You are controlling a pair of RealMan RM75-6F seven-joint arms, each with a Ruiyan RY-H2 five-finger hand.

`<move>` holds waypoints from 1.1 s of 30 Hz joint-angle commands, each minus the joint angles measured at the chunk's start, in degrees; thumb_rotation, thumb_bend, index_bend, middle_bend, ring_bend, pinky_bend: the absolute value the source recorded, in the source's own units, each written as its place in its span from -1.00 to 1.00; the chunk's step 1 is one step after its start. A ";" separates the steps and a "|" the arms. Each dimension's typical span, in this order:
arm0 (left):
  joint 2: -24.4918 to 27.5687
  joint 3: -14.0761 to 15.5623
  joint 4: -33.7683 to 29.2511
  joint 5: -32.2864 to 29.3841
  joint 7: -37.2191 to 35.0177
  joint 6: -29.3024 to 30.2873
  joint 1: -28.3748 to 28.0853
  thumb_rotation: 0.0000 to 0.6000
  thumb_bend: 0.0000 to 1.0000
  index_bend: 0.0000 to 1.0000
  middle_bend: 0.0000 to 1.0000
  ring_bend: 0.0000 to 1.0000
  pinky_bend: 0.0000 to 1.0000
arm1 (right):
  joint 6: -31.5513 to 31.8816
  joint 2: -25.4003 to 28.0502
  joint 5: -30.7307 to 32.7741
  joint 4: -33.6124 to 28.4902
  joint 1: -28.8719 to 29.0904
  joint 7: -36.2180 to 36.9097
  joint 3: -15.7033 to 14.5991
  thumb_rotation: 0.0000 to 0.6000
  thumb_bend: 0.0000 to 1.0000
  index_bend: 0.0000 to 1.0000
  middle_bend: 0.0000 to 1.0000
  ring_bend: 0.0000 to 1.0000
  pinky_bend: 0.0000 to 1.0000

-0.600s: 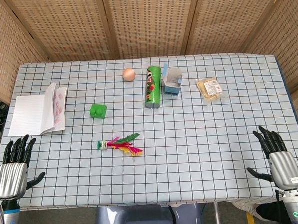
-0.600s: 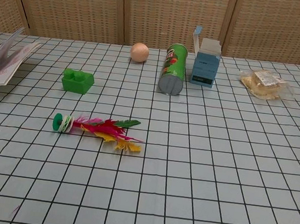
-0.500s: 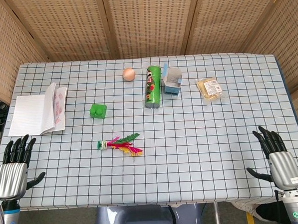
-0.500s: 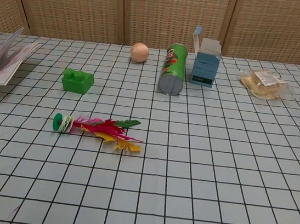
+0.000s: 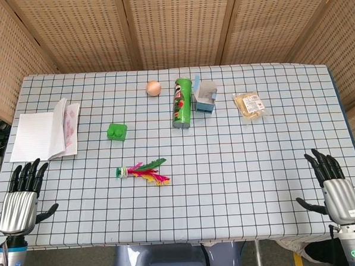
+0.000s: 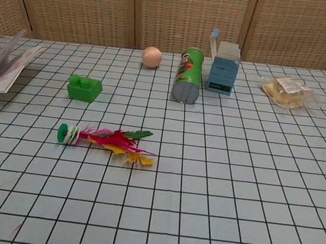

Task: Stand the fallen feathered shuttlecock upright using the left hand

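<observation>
shuttlecock [image 6: 105, 140] lying flat | green can [image 6: 187, 76] down | booklet [image 6: 2, 67], possibly open

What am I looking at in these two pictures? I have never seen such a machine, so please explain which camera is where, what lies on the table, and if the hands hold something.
This is a two-armed robot at a table, steered by a person. The head view looks down from above; the chest view looks forward from lower down. In the head view you see the left robot hand and the right robot hand at the near edge, both with fingers spread and holding nothing. The chest view shows neither. On the checked tablecloth lie a feathered shuttlecock on its side, a green block, an open notebook, an orange ball, a green can on its side, an opened blue carton and a clear snack packet. The shuttlecock is untouched.
</observation>
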 commanded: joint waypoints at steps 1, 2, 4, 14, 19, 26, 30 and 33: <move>0.51 -1.18 -3.11 -0.46 2.55 -2.81 -1.99 1.00 -1.00 -0.99 -1.00 -1.00 -1.00 | -0.55 -0.10 0.51 0.26 0.23 0.18 0.21 1.00 -0.92 -0.93 -1.00 -1.00 -1.00; 0.69 -1.72 -4.18 -0.68 3.95 -3.84 -2.80 1.00 -1.00 -0.98 -1.00 -1.00 -1.00 | -0.67 -0.16 0.54 0.36 0.30 0.12 0.23 1.00 -0.92 -0.93 -1.00 -1.00 -1.00; 0.57 -3.24 -6.12 -1.56 6.38 -6.40 -4.92 1.00 -1.00 -0.95 -1.00 -1.00 -1.00 | -0.90 -0.30 0.64 0.52 0.41 -0.13 0.23 1.00 -0.92 -0.93 -1.00 -1.00 -1.00; -6.60 -9.43 -7.93 -10.70 19.78 -17.60 -15.16 1.00 -0.94 -0.43 -1.00 -1.00 -1.00 | -2.30 -0.66 2.50 1.61 0.82 0.88 0.74 1.00 -0.92 -0.93 -1.00 -1.00 -1.00; -11.90 -11.13 -5.87 -15.71 25.44 -21.61 -19.87 1.00 -0.92 -0.29 -1.00 -1.00 -1.00 | -3.08 -0.84 3.54 2.28 0.97 1.45 0.95 1.00 -0.92 -0.93 -1.00 -1.00 -1.00; -20.66 -13.00 -0.84 -22.58 33.51 -25.11 -26.84 1.00 -0.76 -0.23 -1.00 -1.00 -1.00 | -4.22 -0.93 4.83 3.11 1.27 2.53 1.31 1.00 -0.92 -0.93 -1.00 -1.00 -1.00; -25.36 -13.69 2.13 -26.94 36.76 -26.95 -30.41 1.00 -0.76 -0.20 -1.00 -1.00 -1.00 | -4.76 -0.94 5.40 3.59 1.40 3.17 1.45 1.00 -0.92 -0.93 -1.00 -1.00 -1.00; -28.32 -13.94 4.51 -29.83 38.96 -27.42 -32.51 1.00 -0.75 -0.18 -1.00 -1.00 -1.00 | -5.00 -0.92 5.53 3.88 1.46 3.90 1.51 1.00 -0.92 -0.93 -1.00 -1.00 -1.00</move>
